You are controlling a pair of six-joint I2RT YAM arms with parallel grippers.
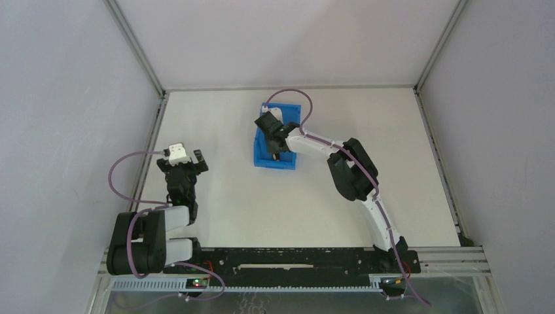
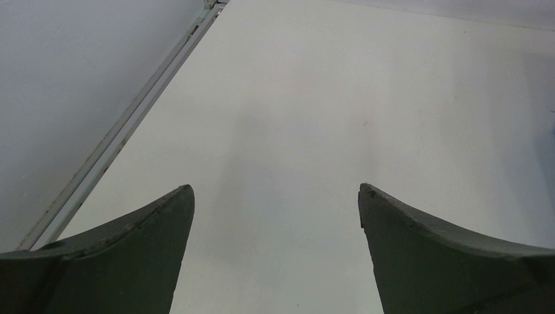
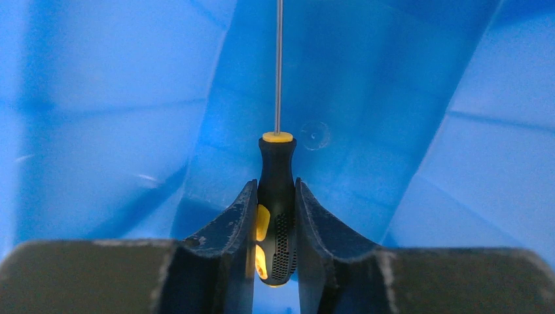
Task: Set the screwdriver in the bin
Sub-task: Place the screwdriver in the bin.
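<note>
The blue bin [image 1: 263,157] stands at the back middle of the table. My right gripper [image 1: 273,147] reaches down inside it and is shut on the screwdriver [image 3: 276,190], gripping its black-and-yellow handle. The thin shaft [image 3: 279,65] points away from the wrist toward the bin's inner walls [image 3: 98,131]. A bit of yellow handle shows in the top view [image 1: 275,156]. My left gripper [image 1: 190,159] is open and empty over bare table at the left, far from the bin; its fingers [image 2: 131,261] stand wide apart.
White table [image 1: 235,196] inside a booth with grey walls and a metal frame rail [image 2: 124,131] along the left edge. The right arm [image 1: 353,170] stretches across the right middle of the table.
</note>
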